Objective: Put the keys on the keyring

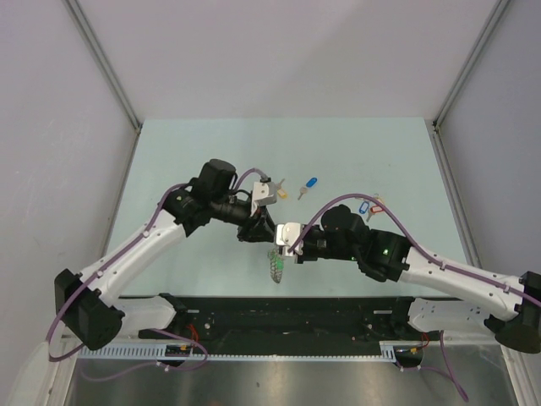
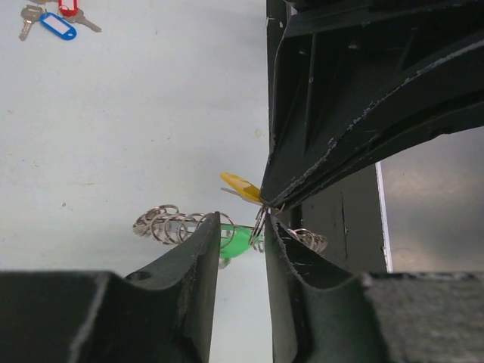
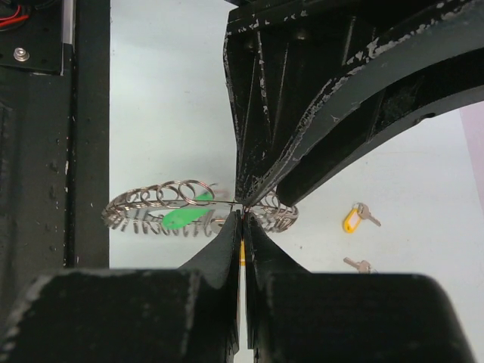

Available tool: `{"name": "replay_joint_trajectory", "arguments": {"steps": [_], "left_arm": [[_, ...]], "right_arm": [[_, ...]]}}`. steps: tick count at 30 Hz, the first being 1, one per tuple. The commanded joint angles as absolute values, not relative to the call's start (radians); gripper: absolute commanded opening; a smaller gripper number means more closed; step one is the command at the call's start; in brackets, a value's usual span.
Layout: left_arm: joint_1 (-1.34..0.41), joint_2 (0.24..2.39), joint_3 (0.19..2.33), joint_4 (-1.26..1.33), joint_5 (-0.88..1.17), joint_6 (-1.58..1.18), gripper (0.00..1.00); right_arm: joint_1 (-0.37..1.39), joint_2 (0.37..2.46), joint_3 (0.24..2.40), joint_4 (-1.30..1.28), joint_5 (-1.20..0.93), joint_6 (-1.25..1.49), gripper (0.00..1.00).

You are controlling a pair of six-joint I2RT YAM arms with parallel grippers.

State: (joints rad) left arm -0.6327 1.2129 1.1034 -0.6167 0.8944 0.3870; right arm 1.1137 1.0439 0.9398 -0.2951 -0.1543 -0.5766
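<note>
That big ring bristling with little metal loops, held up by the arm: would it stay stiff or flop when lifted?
The keyring is probably stiff: pinched at one spot by the right fingers, its wire hoop holds a round curve. The small loops hang loosely, so they would likely swing and jingle. Such thin wire might pivot in the pinch.

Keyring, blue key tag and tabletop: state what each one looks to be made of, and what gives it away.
Keyring: looks like bare metal wire, silvery and glossy; its thin loops catch bright highlights.
Blue tag: probably plastic, with a smooth, saturated blue frame around a white insert that may be paper.
Table: pale green and matte, with no glare; the material beneath the surface cannot be told.
</note>
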Motion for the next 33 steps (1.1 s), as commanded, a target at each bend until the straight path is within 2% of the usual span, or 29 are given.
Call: {"name": "replay_joint_trajectory", "arguments": {"steps": [1,27,33], "left_arm": [[-0.638,1.226,1.155,-0.678,0.942,0.442,0.32],[-0.64,1.166,1.063,-0.617,0.917,0.387,0.34],[-0.641,1.183,1.068,-0.617,0.934,0.382,0.31]], "right_arm": [[1.127,1.045,0.992,-0.25,-0.17,-0.581,0.0],[1.132,1.051,0.992,-0.264,-0.152,-0.575,0.0],[1.135,1.049,0.992,-0.264,-0.149,-0.574,0.0]]}}
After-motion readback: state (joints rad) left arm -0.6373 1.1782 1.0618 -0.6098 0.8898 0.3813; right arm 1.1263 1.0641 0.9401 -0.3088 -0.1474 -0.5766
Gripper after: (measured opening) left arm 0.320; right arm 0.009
